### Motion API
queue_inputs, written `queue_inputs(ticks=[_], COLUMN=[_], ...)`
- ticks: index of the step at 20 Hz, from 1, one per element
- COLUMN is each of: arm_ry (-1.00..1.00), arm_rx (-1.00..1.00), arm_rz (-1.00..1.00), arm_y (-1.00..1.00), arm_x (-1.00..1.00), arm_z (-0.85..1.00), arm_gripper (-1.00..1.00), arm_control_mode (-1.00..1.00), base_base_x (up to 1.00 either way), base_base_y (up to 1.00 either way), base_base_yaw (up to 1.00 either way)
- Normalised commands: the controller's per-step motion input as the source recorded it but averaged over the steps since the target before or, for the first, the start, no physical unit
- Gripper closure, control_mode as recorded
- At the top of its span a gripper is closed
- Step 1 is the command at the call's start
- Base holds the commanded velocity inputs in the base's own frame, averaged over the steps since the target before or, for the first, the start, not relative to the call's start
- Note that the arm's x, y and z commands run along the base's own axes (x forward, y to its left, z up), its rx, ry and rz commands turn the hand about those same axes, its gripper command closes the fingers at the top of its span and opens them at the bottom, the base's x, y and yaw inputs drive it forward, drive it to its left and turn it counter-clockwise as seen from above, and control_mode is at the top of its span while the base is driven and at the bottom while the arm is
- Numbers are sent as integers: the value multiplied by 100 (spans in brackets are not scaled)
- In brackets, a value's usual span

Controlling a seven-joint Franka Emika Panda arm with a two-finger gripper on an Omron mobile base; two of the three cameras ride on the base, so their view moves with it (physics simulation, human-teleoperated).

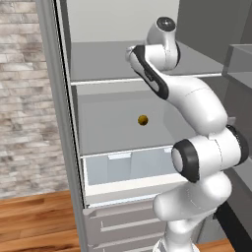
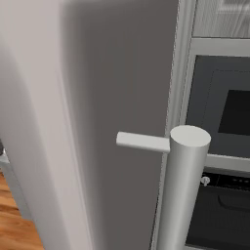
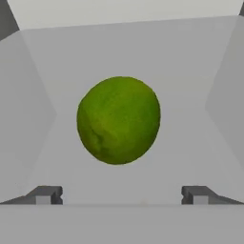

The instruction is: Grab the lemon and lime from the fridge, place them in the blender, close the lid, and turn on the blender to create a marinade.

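Hovering wide-open, gripper (image 3: 121, 195) facing the lime (image 3: 118, 120) just beyond; advancing straight, centring between fingertips (image 3: 45, 195), before closing gently.

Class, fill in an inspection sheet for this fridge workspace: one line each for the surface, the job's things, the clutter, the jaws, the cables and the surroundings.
Surface: pale grey shelves of the open fridge, with translucent drawers below.
Job's things: lemon on the middle shelf; lime straight ahead of the hand, between the two fingertips in the picture, not touched.
Clutter: nothing seen.
Jaws: gripper open wide, holding nothing.
Cables: nothing seen.
Surroundings: brick wall and wood floor left of the fridge; a grey door with a bar handle and a dark built-in oven in the right base view.
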Motion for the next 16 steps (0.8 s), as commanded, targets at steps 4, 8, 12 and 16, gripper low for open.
queue_inputs(ticks=[4, 8, 12, 16], arm_ry=[7, 5, 2, 1], arm_rx=[0, 0, 0, 0], arm_rz=[0, 0, 0, 0], arm_y=[0, 0, 0, 0], arm_x=[79, 65, 52, -21], arm_z=[0, 0, -2, -72], arm_gripper=[-100, -100, -100, 100], arm_control_mode=[-100, -100, -100, -100], base_base_x=[0, 0, 0, 0], base_base_y=[0, 0, 0, 0], base_base_yaw=[0, 0, 0, 0])
